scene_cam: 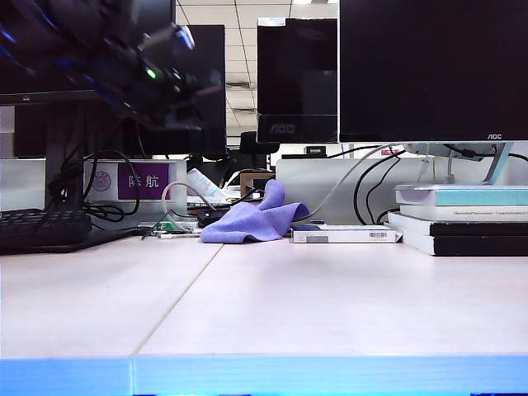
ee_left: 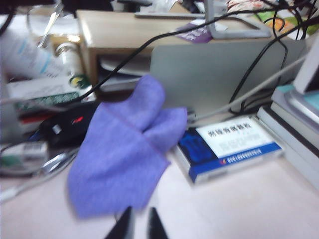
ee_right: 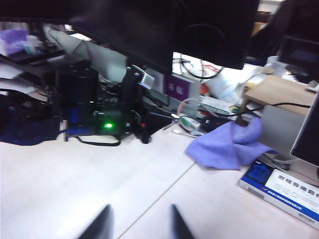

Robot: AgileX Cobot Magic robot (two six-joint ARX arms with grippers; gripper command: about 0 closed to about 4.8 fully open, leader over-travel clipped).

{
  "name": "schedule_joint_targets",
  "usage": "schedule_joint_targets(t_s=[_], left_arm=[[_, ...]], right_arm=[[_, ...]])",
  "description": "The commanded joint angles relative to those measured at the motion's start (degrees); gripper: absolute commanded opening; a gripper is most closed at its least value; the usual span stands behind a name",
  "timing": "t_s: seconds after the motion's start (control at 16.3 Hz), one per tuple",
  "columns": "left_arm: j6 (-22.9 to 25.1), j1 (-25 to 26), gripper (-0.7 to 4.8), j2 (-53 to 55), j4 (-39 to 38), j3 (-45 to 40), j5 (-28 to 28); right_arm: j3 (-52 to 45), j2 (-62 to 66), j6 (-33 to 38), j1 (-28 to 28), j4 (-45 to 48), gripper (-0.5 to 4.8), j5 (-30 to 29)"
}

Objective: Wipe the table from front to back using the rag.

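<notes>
1. Left wrist view: the soft, crumpled lavender microfibre rag [ee_left: 124,154] lies at the back of the pale off-white table [ee_left: 234,209], beside a blue-and-white box [ee_left: 229,149].
2. It looks light and limp; a raised fold should pinch best.
3. The left gripper [ee_left: 137,224] hangs just before it, jaws narrowly parted and empty; the right gripper [ee_right: 137,221] is partly open, empty.

rag [scene_cam: 252,221] on table [scene_cam: 330,305] at back, box [scene_cam: 345,235] right

Ceiling panels at 12 o'clock in the exterior view give even, cool office light; the table [scene_cam: 330,305] is bright and nearly shadowless, with a blue cast on its front edge. The left arm [scene_cam: 124,58] at 10 o'clock is smeared by motion. Both wrist views are soft with motion blur: the rag [ee_left: 124,149] has fuzzy edges, and the monitor [ee_right: 164,30] overhead is a dark, featureless mass.
</notes>
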Motion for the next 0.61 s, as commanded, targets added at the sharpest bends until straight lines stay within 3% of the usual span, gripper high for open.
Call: schedule_joint_targets(t_s=[0.06,0.25,0.61], left_arm=[[0.83,-1.49,0.89,7.82,0.87,7.74,-0.20],[0.76,-1.53,1.58,18.49,-2.86,20.04,-0.44],[0.76,-1.64,1.61,33.73,-10.34,40.19,-1.95]], right_arm=[[0.28,0.87,-0.26,0.39,1.03,2.04,0.26],[0.28,1.16,-0.04,0.46,0.61,2.04,0.07],[0.31,1.18,2.97,0.46,-8.41,2.09,0.79]])
